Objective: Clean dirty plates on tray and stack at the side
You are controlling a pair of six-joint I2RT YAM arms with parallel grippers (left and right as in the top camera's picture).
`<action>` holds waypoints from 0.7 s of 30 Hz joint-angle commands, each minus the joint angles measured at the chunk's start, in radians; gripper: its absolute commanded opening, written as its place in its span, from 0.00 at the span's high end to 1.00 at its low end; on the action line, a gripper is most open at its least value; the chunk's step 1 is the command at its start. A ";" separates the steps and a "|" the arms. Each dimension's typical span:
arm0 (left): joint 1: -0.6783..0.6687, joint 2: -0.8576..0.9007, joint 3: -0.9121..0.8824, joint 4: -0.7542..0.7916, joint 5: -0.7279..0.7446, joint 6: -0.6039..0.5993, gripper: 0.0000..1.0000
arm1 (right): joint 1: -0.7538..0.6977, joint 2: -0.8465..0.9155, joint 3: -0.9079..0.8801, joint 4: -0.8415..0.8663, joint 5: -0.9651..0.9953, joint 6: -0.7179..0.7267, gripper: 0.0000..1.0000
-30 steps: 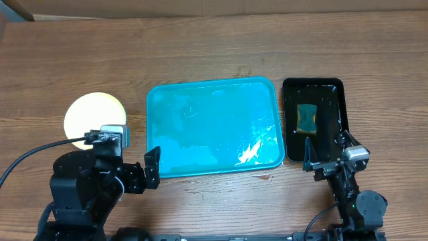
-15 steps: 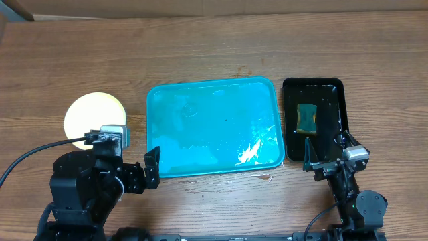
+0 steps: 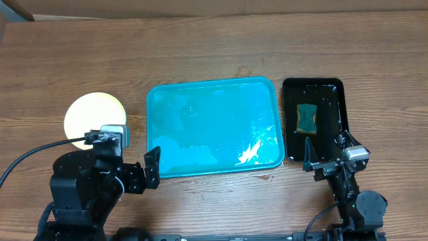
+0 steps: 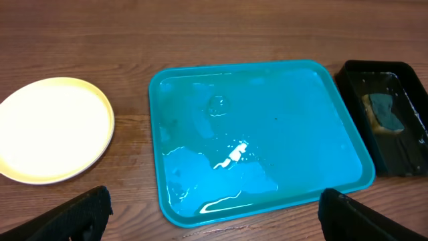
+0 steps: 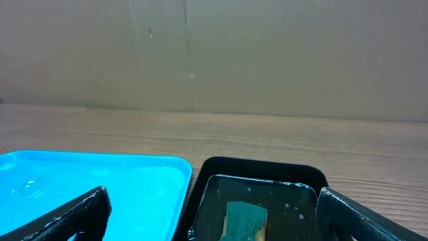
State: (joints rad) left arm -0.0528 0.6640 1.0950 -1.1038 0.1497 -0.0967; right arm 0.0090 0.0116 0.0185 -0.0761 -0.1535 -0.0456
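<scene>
The turquoise tray (image 3: 214, 127) lies mid-table with no plates on it, only wet streaks; it also shows in the left wrist view (image 4: 267, 127) and the right wrist view (image 5: 87, 181). A pale yellow-green plate (image 3: 95, 115) lies on the wood left of the tray, clean on top, also in the left wrist view (image 4: 53, 130). I see no white plates; whether any lie under it I cannot tell. My left gripper (image 3: 151, 167) (image 4: 214, 224) is open and empty at the tray's front left corner. My right gripper (image 3: 328, 159) (image 5: 217, 224) is open and empty at the black tray's front edge.
A narrow black tray (image 3: 332, 86) stands right of the turquoise tray, wet inside, with a green-and-yellow sponge (image 3: 307, 118) in it; the sponge also shows in the right wrist view (image 5: 244, 221). A cardboard wall runs along the table's far edge.
</scene>
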 commanded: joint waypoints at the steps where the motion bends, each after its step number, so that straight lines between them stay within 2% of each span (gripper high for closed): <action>1: -0.010 -0.003 -0.006 -0.013 -0.003 0.023 0.00 | 0.003 -0.009 -0.011 0.006 -0.005 -0.004 0.00; 4: -0.010 -0.006 -0.008 -0.023 -0.026 0.026 0.00 | 0.003 -0.009 -0.011 0.006 -0.005 -0.004 0.00; 8: -0.010 -0.052 -0.059 0.051 -0.026 0.031 0.00 | 0.003 -0.009 -0.011 0.006 -0.005 -0.004 0.00; 11: -0.010 -0.130 -0.159 0.175 -0.026 0.046 0.00 | 0.003 -0.009 -0.011 0.006 -0.005 -0.004 0.00; 21: -0.010 -0.488 -0.649 0.656 -0.026 0.075 0.00 | 0.003 -0.009 -0.011 0.006 -0.005 -0.004 0.00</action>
State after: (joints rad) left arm -0.0528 0.2543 0.5537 -0.5247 0.1333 -0.0517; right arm 0.0090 0.0113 0.0185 -0.0746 -0.1535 -0.0456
